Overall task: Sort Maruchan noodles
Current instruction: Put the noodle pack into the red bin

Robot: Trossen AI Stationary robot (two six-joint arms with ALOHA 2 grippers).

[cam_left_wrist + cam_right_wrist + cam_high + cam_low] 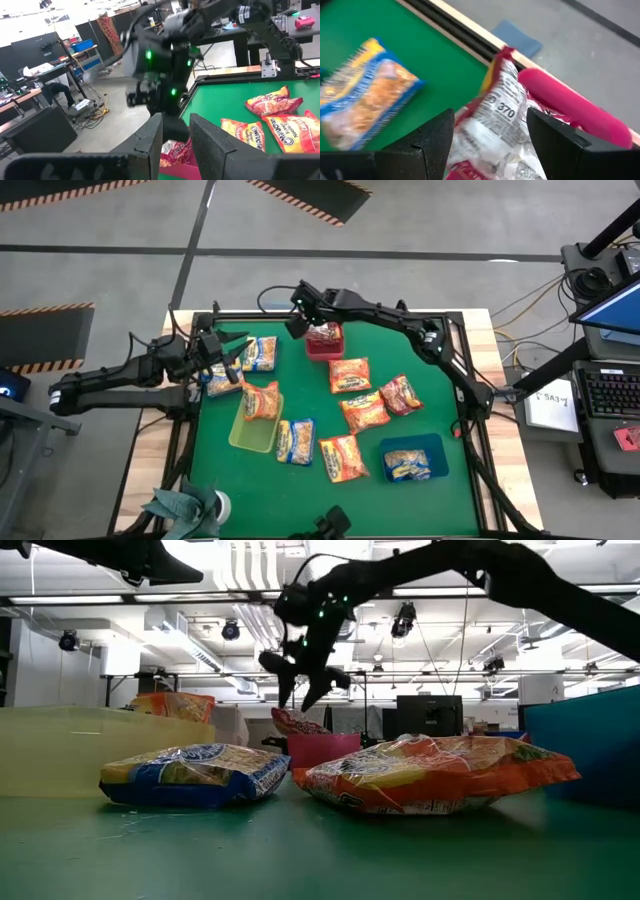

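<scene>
The noodle packets lie scattered on the green mat in the high view. A dark red packet (500, 120) sits tilted in the red tray (325, 343), one end sticking up over the rim (296, 722). My right gripper (302, 698) hangs open just above it, fingers pointing down, one on each side of the packet's upper end. My left gripper (224, 364) is raised at the mat's left side over a blue-and-yellow packet (220, 380). Its fingers (150, 142) stand a little apart with nothing between them.
An orange packet (262, 400) leans on the rim of the yellow-green tray (252, 432). The blue tray (432, 450) holds a blue-and-yellow packet (405, 465). Loose packets include orange (350, 375), dark red (400, 393) and blue-and-yellow (296, 440) (260, 352) ones. A black frame rims the mat.
</scene>
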